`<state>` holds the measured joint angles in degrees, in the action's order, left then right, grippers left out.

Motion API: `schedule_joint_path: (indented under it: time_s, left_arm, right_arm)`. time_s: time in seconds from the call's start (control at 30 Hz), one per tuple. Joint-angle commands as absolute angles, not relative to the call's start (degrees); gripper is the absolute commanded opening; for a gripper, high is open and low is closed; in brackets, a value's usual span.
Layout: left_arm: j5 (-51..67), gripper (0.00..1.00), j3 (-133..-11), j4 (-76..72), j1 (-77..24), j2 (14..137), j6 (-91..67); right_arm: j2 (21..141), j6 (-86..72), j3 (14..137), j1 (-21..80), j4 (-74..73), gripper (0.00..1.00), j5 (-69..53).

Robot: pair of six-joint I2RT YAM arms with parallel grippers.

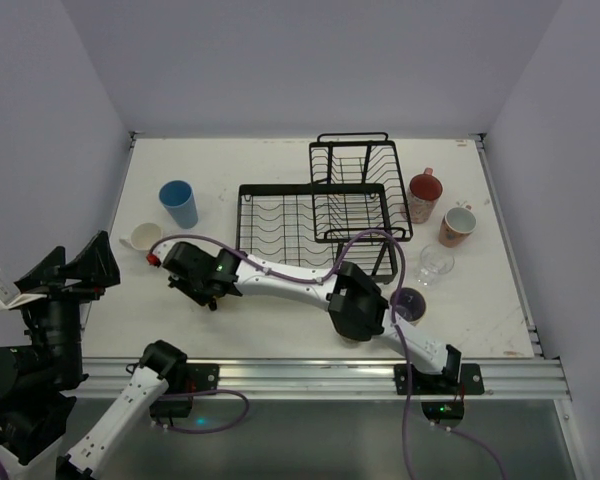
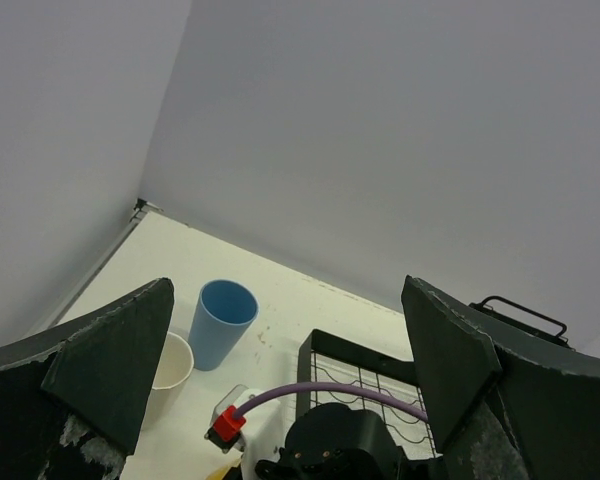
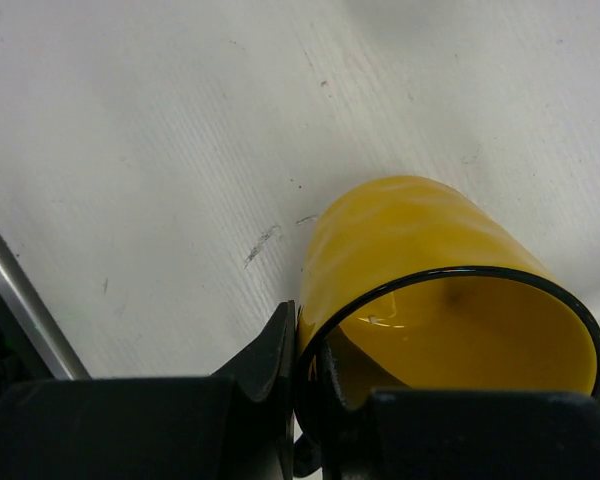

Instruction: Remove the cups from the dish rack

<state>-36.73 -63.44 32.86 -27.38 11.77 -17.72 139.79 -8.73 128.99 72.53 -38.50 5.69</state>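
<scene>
My right gripper (image 1: 193, 279) reaches across to the table's left front. In the right wrist view it (image 3: 306, 335) is shut on the rim of a yellow mug (image 3: 420, 250) just above the white table; the gripper hides this mug in the top view. The black wire dish rack (image 1: 320, 215) stands mid-table with no cup visible in it. A blue tumbler (image 1: 179, 203) and a white cup (image 1: 142, 237) stand left of it. A reddish mug (image 1: 424, 195), a pink mug (image 1: 457, 226), a clear glass (image 1: 435, 264) and a purple-inside mug (image 1: 409, 304) stand right. My left gripper (image 1: 72, 270) is open and empty, raised at the far left.
The left wrist view shows the blue tumbler (image 2: 223, 322), the white cup (image 2: 170, 370), the rack's corner (image 2: 325, 350) and the right wrist with its purple cable (image 2: 330, 392). Grey walls close three sides. A metal rail (image 1: 300, 378) runs along the near edge.
</scene>
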Motion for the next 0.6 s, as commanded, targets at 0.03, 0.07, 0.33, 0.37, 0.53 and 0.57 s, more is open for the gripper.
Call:
schedule_joint_path:
  time_s: [0.03, 0.07, 0.33, 0.37, 0.53, 0.57]
  left_arm:
    - [-37.97, 1.00, -63.37, 31.46, -26.98, 11.16, -16.35]
    - [-37.62, 1.00, -63.46, 31.46, -26.98, 11.08, -16.35]
    - [-35.95, 1.00, -64.51, 31.38, -26.98, 10.46, -15.73]
    - [-35.86, 1.00, -64.60, 31.29, -26.98, 10.46, -15.65]
    - [-34.72, 1.00, -66.00, 31.55, -26.98, 11.16, -15.64]
    - [-33.67, 1.00, -66.44, 31.55, -26.98, 11.25, -15.64]
  right_arm:
    - [140.27, -3.69, 131.22, 74.44, -36.65, 0.00, 9.67]
    - [140.19, -3.69, 131.05, 74.36, -36.56, 0.04, 9.58]
    - [134.66, -4.91, 128.76, 74.79, -33.76, 0.52, 11.34]
    - [133.34, -5.27, 127.37, 74.79, -32.97, 0.55, 10.90]
    - [124.65, -7.47, 125.07, 74.88, -28.30, 0.73, 9.93]
    - [123.06, -7.64, 123.50, 75.06, -27.78, 0.77, 10.11]
